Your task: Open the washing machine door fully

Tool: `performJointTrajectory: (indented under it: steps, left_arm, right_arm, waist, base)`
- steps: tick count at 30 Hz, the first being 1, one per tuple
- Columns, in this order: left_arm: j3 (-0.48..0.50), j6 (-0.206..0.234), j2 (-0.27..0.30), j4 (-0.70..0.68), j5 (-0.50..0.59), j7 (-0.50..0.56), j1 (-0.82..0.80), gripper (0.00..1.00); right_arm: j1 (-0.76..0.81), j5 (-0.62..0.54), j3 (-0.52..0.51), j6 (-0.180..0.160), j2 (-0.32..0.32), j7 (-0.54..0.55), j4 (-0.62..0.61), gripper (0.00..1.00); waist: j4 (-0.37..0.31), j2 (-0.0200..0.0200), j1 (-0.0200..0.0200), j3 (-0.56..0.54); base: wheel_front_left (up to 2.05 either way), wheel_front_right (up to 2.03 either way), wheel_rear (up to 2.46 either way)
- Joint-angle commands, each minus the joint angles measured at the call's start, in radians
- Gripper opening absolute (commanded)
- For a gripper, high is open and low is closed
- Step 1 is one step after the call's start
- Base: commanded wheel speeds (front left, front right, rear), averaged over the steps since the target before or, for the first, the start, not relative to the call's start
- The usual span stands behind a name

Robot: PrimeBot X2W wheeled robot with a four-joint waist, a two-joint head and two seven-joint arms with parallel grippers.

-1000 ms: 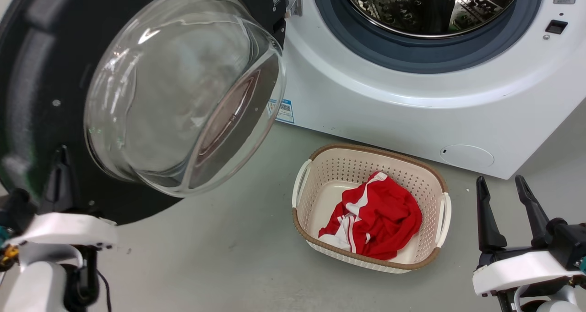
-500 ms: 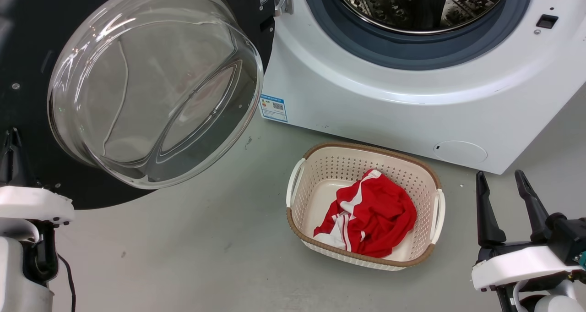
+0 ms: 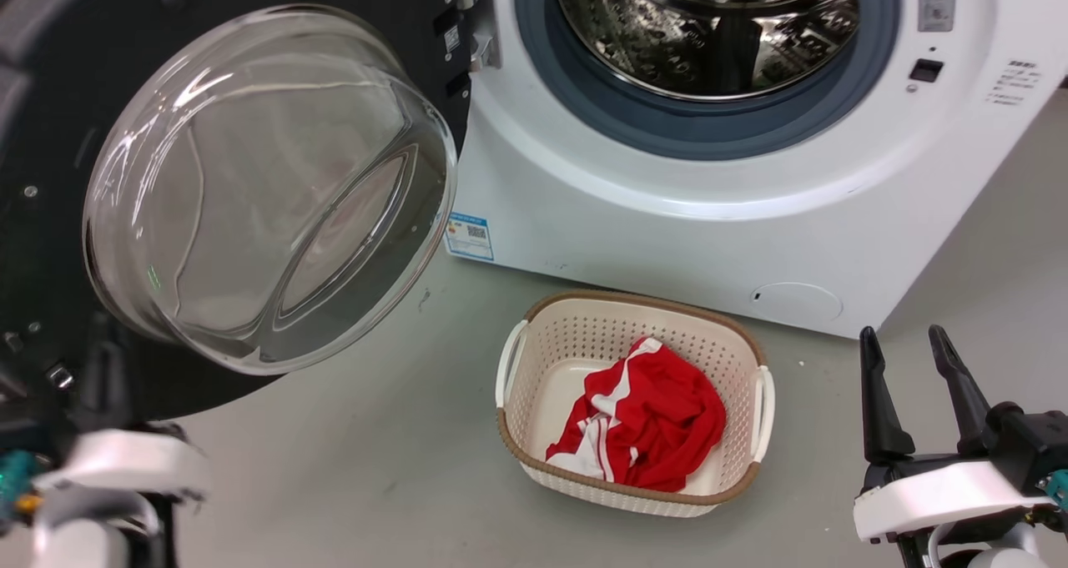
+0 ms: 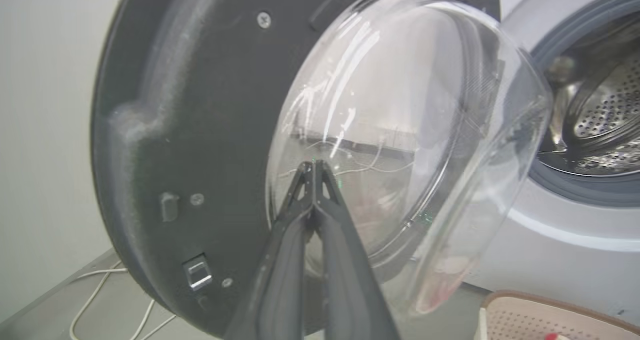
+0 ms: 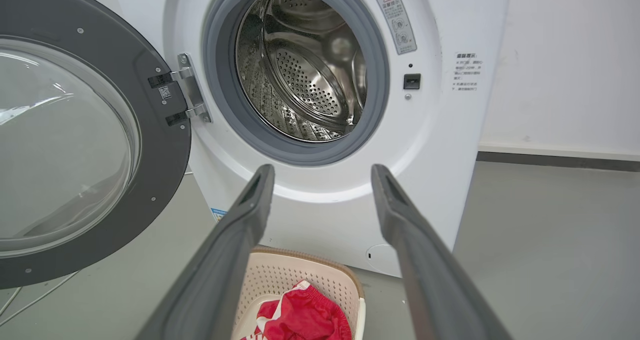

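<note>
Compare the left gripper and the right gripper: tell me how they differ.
The left gripper is shut, fingertips meeting; the right gripper is open, fingers spread wide. The left gripper points at the washing machine door from close by; the right gripper stands apart from the door, facing the washing machine, right of the laundry basket. Both have long dark fingers and hold nothing.

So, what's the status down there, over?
Left claw shut, near the door. Right claw open, empty. The door wide open off the washing machine. Basket on floor, apart from the door.
</note>
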Motion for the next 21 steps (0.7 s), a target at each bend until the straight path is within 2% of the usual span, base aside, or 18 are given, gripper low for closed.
performJointTrajectory:
  steps: [1, 4, 9, 15, 21]
  left_arm:
    - [-0.027, 0.012, -0.025, -0.041, 0.019, -0.002, 0.042, 0.00]
    - [-0.078, 0.022, -0.063, -0.104, 0.044, 0.006, 0.097, 0.00]
    - [-0.166, 0.003, -0.117, -0.141, 0.062, 0.009, 0.123, 0.00]
    - [-0.243, -0.041, -0.174, -0.095, 0.073, 0.003, 0.049, 0.00]
    - [-0.271, -0.066, -0.213, -0.047, 0.102, -0.003, -0.022, 0.00]
  right_arm:
    - [0.013, 0.005, 0.000, 0.000, 0.001, -0.007, 0.002, 1.00]
    - [0.016, 0.004, 0.002, 0.000, 0.001, -0.009, 0.007, 1.00]
    - [0.023, -0.004, -0.001, 0.000, 0.001, -0.010, 0.009, 1.00]
    - [0.019, -0.013, -0.009, 0.000, 0.001, -0.005, 0.002, 1.00]
    - [0.024, -0.015, -0.017, 0.000, 0.001, -0.002, -0.002, 1.00]
  waist:
    - [-0.019, -0.0001, 0.0000, -0.016]
    - [-0.042, -0.0001, 0.0000, -0.031]
    - [-0.089, -0.0001, 0.0000, -0.042]
    - [-0.151, -0.0001, 0.0000, -0.044]
    - [-0.214, -0.0001, 0.0000, -0.046]
  base:
    - [0.00, 0.00, 0.00]
    - [0.00, 0.00, 0.00]
    - [0.00, 0.00, 0.00]
    - [0.00, 0.00, 0.00]
    - [0.00, 0.00, 0.00]
